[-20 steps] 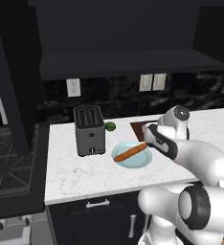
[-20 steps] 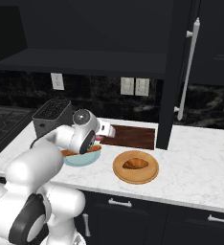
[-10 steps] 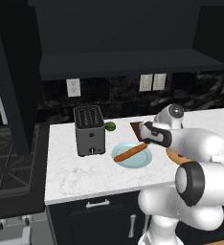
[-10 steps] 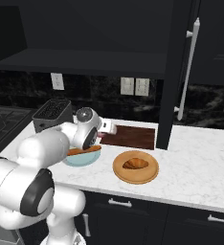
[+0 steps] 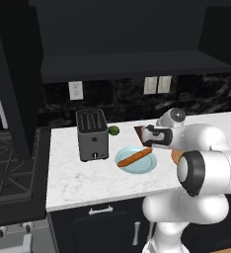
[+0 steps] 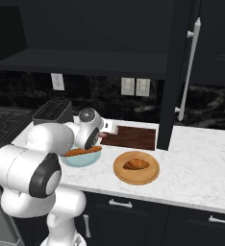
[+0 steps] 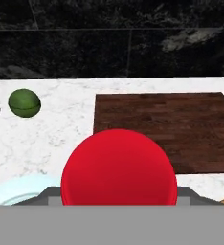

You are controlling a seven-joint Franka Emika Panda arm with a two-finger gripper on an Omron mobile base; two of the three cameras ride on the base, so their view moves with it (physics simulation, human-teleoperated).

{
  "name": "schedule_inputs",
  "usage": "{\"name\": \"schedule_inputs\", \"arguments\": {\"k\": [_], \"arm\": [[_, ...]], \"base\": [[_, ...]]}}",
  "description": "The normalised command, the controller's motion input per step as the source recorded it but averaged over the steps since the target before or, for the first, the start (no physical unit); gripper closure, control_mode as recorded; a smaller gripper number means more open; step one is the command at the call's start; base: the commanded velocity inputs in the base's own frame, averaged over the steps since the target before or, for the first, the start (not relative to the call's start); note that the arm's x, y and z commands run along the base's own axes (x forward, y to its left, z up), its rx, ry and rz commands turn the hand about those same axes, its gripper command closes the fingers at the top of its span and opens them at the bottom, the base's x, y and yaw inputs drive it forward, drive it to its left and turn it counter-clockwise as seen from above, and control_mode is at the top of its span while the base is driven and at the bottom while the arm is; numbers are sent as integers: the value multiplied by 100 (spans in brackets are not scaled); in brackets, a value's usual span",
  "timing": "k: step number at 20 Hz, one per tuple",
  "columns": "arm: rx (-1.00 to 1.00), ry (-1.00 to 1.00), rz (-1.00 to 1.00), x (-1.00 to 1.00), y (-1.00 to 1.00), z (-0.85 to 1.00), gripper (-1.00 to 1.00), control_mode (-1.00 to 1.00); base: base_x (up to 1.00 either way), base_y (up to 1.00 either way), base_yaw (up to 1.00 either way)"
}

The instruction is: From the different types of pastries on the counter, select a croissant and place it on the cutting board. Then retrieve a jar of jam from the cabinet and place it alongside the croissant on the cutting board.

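Note:
In the hand view a red jar of jam (image 7: 118, 167) sits right in front of the camera, hiding the fingertips. My gripper (image 5: 145, 134) (image 6: 109, 129) is shut on it and hovers over the counter (image 5: 78, 178) at the left end of the dark brown cutting board (image 6: 133, 137) (image 7: 181, 124). The board's surface is bare. A small dark reddish-brown croissant (image 6: 136, 165) lies on a round light-wood plate (image 6: 121, 170) in front of the board. The long orange-brown stick pastry (image 5: 134, 157) (image 6: 83, 151) rests on a pale blue plate (image 5: 147, 166).
A dark toaster (image 5: 92, 133) stands left of the blue plate, with a green lime (image 5: 114, 130) (image 7: 24, 103) beside it near the black backsplash. A dark vertical panel (image 6: 168, 96) rises at the board's right end. A stove (image 5: 9, 168) lies left of the counter.
The hand has shifted a little left in the left base view, toward the board's left end, and the arm's elbow has swung away from the cameras. Pastries and plates have stayed put.

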Motion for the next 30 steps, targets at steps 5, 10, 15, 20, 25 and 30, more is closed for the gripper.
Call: {"name": "schedule_inputs", "arguments": {"k": [5,10,15,20,25,30], "arm": [[0,0,0,20,-16,-9,100,-100],[1,1,0,0,0,-43,100,-100],[0,2,0,9,3,-39,100,-100],[0,0,0,46,0,-2,100,-100],[0,0,0,18,0,0,100,-100],[2,0,0,36,-14,-1,100,-100]], "base": [[0,0,0],[0,0,0],[0,0,0],[0,0,0],[0,0,0],[0,0,0]]}}
